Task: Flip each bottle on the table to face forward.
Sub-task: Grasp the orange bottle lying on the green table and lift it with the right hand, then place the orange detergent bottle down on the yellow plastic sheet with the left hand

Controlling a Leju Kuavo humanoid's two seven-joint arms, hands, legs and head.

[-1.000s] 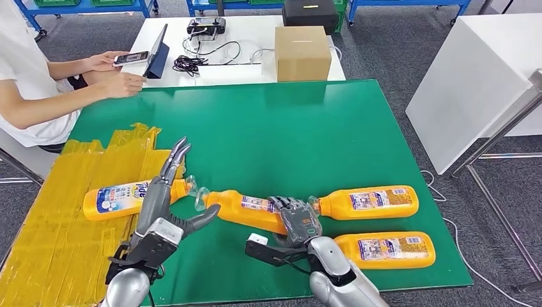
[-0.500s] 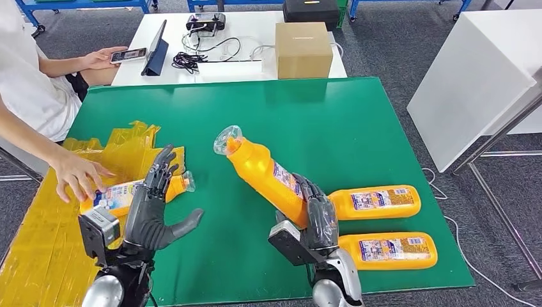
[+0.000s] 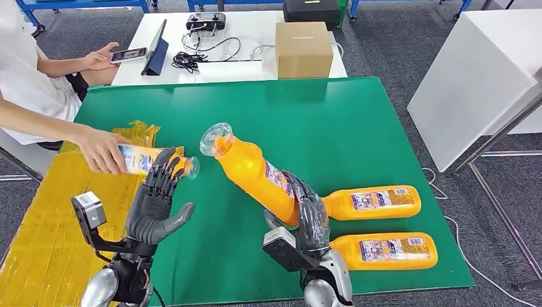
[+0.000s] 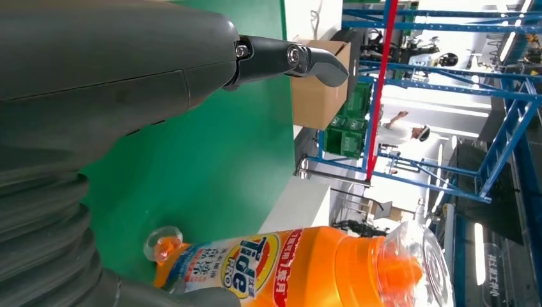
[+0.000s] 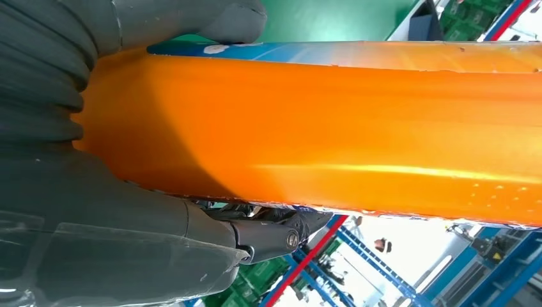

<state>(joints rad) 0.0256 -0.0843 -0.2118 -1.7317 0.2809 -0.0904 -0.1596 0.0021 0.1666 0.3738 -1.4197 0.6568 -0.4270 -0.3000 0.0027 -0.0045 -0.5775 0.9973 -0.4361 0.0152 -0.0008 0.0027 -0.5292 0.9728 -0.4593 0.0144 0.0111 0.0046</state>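
— Yellow, crinkled tape sheet [image 3: 48,211] covers the lower left of the green surface [image 3: 358,128]. What is above it?

— A person's hand [image 3: 102,150] at mid-left grips an orange plastic bottle [image 3: 153,161] with a blue and white label, its clear cap pointing right. In the left wrist view the bottle [image 4: 300,268] in the right robot hand reads "Tide PRO", with further print too small to make out.

— And the left robot hand?

— The left robot hand [image 3: 153,204], dark grey and jointed, is raised just below the person's bottle, fingers spread and thumb out, gripping nothing; whether its fingertips touch the bottle I cannot tell.

— The centre?

— The right robot hand [image 3: 307,214] wraps its fingers around the base of a second orange bottle [image 3: 252,169], lifted and tilted, its clear cap up toward the upper left. In the right wrist view its glossy orange side [image 5: 332,121] shows a blue label edge, with the thumb [image 5: 224,22] pressed on it.

— Further right?

— Two more orange bottles lie flat at lower right, the upper one [image 3: 374,202] just beyond the lower one [image 3: 387,251], both showing white and red labels with small unreadable print. A plain brown cardboard box [image 3: 303,50] sits at top centre on a white table [image 3: 255,67].
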